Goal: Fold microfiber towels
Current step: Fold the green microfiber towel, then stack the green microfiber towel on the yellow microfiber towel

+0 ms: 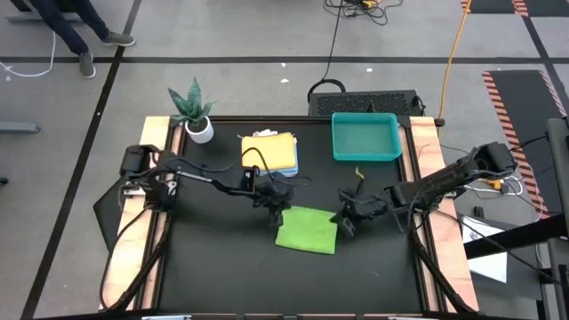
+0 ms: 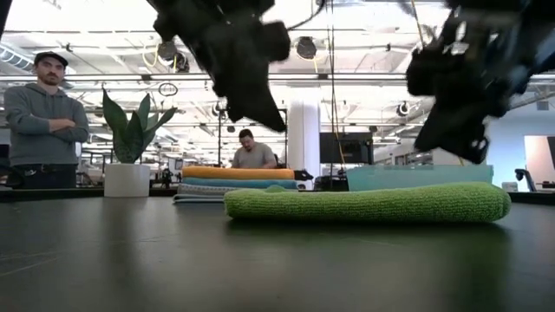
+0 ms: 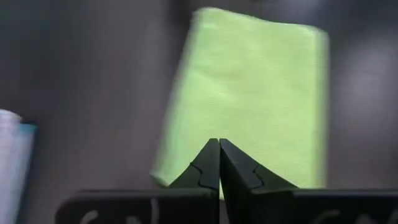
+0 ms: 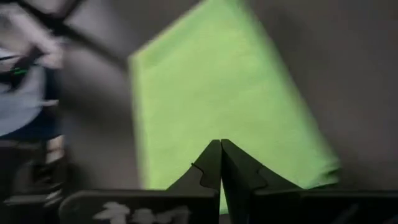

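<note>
Jaws of both grippers closed, empty: left gripper (image 1: 275,216), right gripper (image 1: 345,227) hover over folded green towel (image 1: 308,229) edges.

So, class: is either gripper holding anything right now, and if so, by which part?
Nothing is held. The left gripper and right gripper are both shut and empty above the folded green towel, which lies free on the table.

My two arms are matte black, jointed, with dark cables trailing from their bases; the left gripper (image 3: 219,163) and right gripper (image 4: 220,163) show as pointed black wedges (faint white markings along each wrist picture's bottom).
</note>
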### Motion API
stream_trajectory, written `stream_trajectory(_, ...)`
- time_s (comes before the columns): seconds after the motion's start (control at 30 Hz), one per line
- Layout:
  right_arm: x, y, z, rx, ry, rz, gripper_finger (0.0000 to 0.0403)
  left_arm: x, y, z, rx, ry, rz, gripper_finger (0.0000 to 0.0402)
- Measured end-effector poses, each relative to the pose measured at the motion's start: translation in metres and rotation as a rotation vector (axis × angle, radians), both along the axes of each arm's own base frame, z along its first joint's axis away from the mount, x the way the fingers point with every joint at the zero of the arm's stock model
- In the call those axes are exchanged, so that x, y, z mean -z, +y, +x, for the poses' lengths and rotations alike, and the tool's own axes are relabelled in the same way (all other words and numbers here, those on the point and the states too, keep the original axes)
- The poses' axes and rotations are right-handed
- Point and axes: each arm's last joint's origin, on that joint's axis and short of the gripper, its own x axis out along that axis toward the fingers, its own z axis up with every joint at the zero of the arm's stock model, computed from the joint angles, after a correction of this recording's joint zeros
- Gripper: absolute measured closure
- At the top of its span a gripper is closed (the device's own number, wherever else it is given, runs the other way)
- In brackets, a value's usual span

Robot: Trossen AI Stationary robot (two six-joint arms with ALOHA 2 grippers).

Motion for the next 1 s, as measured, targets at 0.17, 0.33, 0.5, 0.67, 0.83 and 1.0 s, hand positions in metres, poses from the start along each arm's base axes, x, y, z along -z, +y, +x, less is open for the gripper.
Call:
stream_trajectory(0.17, -0.005, 0.037, -0.003, -0.036, -0.008, 0.036, 0.0403, 0.0, -0.037, -0.005, 0.111, 0.022, -0.088, 0.0394)
stream_trajectory(0.33, 0.001, 0.065, 0.0, -0.024, 0.024, 0.05, 0.0403, 0.01, -0.072, -0.005, 0.164, 0.02, -0.054, 0.0398)
stream_trajectory(0.5, 0.011, 0.082, 0.01, -0.025, 0.058, 0.05, 0.0403, 0.028, -0.086, -0.001, 0.15, 0.042, -0.062, 0.0393)
stream_trajectory(0.67, 0.022, 0.086, 0.01, -0.017, 0.106, 0.042, 0.0403, 0.045, -0.09, 0.001, 0.147, 0.096, -0.064, 0.0398)
stream_trajectory(0.83, 0.027, 0.087, 0.009, -0.02, 0.137, 0.034, 0.0403, 0.059, -0.094, 0.0, 0.154, 0.143, -0.055, 0.0391)
stream_trajectory(1.0, 0.029, 0.086, 0.006, -0.029, 0.168, 0.029, 0.0403, 0.066, -0.097, 0.0, 0.163, 0.163, -0.051, 0.0399)
